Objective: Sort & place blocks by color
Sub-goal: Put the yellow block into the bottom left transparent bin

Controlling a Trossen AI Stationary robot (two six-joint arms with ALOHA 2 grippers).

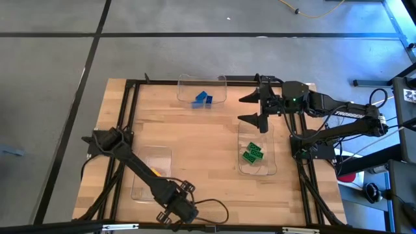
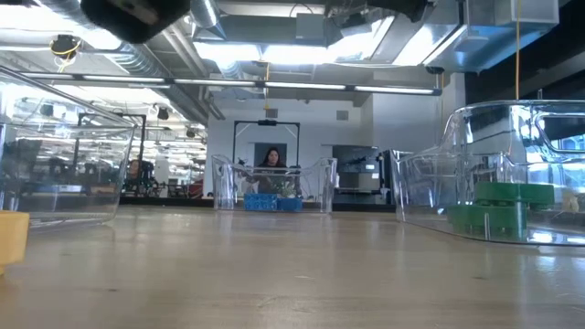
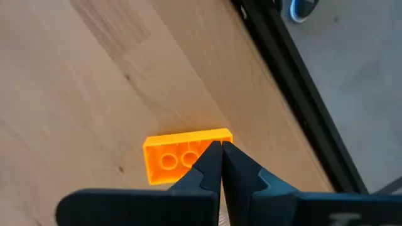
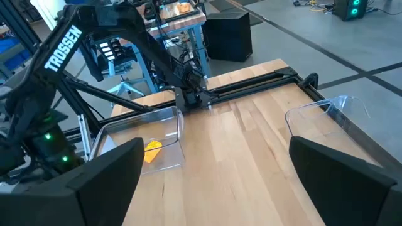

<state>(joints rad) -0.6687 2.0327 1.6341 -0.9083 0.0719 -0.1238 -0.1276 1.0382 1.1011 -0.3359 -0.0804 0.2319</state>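
Note:
An orange brick [image 3: 179, 156] lies flat on the wood near the table's near edge and also shows in the low view [image 2: 11, 239]. My left gripper [image 3: 221, 147] is shut and hovers over it, by the near edge [image 1: 175, 209]. It shows high above the table in the low view [image 2: 137, 14]. Another orange brick [image 1: 156, 172] sits in the left tray [image 1: 140, 185]. Blue bricks [image 1: 202, 99] lie in the far tray [image 1: 185, 81] and green bricks [image 1: 252, 154] in the right tray [image 1: 270, 162]. My right gripper [image 1: 260, 108] is open, raised over the right tray's far end.
Three clear trays stand on the wooden table: one left, one far centre, one right. A black frame [image 1: 130, 117] runs along the table's edges. Bare wood [image 1: 208, 149] lies between the trays. A person [image 2: 271, 160] sits in the room beyond the far tray.

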